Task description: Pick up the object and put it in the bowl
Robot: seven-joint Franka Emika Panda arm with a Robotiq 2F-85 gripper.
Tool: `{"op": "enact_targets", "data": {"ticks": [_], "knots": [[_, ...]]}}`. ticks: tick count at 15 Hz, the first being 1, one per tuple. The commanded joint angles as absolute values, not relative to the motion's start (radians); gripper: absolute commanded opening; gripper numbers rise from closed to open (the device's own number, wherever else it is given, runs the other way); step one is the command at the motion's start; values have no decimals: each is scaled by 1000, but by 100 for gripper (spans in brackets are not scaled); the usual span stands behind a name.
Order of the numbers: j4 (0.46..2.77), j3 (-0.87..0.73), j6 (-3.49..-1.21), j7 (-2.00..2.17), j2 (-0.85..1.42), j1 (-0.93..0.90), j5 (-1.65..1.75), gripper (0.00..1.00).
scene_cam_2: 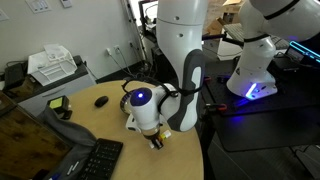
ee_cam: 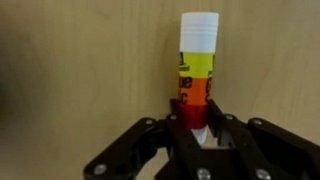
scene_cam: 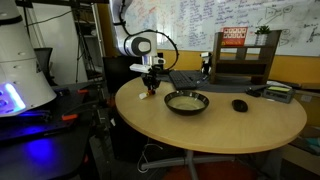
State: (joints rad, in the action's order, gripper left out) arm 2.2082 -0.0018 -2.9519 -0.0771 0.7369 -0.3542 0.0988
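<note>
The stick [ee_cam: 196, 70] sat squeezed tight in the gripper [ee_cam: 196, 124] over the table [scene_cam: 220, 130]. Only the wrist view showed that grip up close. Only an exterior view showed the bowl [scene_cam: 187, 111] nearby.

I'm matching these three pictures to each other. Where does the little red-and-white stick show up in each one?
Exterior view: the stick is a white and yellow speck at the gripper, left of the bowl.
Exterior view: the stick is a yellow and white speck, lower centre, under the gripper.
Wrist view: the stick is right of centre, white cap up, lower end between the jaws.
Shared landmark: the wooden table.
</note>
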Motion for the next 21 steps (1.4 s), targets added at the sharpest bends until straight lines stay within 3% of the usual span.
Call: {"op": "enact_targets", "data": {"ticks": [1,5,15,21], "knots": [[2250,-74,-2946,-5,660,-403,150,8],[2282,-150,-2980,32,587,-410,179,8],[2193,-626,-2958,318,642,-717,434,8],[2124,-650,-2806,409,758,-764,411,8]]}}
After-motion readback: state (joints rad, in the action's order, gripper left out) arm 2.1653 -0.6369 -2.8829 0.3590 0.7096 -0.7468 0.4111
